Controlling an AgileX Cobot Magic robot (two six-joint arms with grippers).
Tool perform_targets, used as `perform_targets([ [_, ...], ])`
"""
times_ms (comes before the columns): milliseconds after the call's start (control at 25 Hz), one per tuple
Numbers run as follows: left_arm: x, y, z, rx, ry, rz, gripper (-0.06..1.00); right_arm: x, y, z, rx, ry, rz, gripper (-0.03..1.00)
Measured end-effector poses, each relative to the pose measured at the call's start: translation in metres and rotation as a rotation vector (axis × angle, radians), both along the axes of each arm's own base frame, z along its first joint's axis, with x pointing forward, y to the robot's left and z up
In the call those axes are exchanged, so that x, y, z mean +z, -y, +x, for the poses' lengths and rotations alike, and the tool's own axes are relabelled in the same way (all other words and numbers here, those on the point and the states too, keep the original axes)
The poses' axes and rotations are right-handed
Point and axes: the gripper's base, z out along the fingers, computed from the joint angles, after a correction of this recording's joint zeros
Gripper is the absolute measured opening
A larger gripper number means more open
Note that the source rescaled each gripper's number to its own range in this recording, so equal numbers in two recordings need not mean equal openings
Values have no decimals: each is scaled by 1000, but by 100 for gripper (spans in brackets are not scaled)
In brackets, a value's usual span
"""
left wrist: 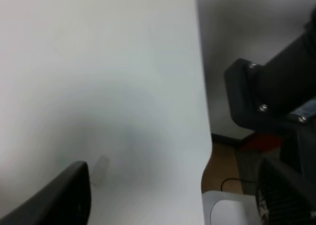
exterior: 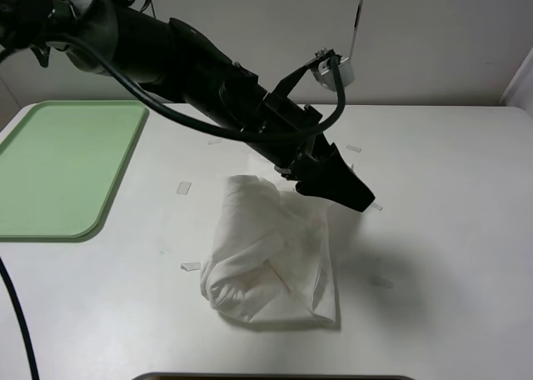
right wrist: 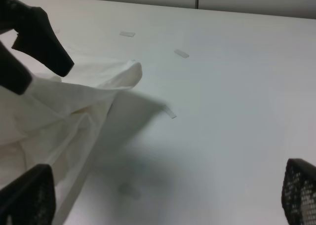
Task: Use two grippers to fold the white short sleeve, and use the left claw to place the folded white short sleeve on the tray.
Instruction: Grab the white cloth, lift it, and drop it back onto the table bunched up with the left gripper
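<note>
The white short sleeve point(exterior: 266, 255) lies bunched and partly folded on the white table, right of the tray point(exterior: 58, 167), which is pale green and holds nothing. My left claw point(exterior: 354, 195) reaches across the middle and hovers over the shirt's far right edge. Its fingers stand apart in the right wrist view point(right wrist: 44, 42), with a raised shirt edge point(right wrist: 123, 74) just beside them. The left wrist view shows bare table between its fingers point(left wrist: 59, 200). My right gripper point(right wrist: 165, 200) is open and empty, raised beside the shirt point(right wrist: 59, 121). It is out of the high view.
Small pale tape strips point(exterior: 184, 187) lie around the shirt, with more in the right wrist view point(right wrist: 181, 53). The left wrist view shows the table's right edge point(left wrist: 205, 136), with my dark right arm and floor beyond it.
</note>
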Motion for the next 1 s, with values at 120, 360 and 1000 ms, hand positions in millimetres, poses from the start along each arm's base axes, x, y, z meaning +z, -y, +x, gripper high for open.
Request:
perform_targets([
  [120, 2, -1, 1, -8, 20, -5, 69, 0, 0, 0, 0, 0, 0, 100],
  [360, 19, -36, 31, 211, 158, 159, 70, 0, 0, 0, 0, 0, 0, 100],
  [1000, -7, -120, 33, 470, -155, 523, 70, 0, 0, 0, 0, 0, 0, 100],
])
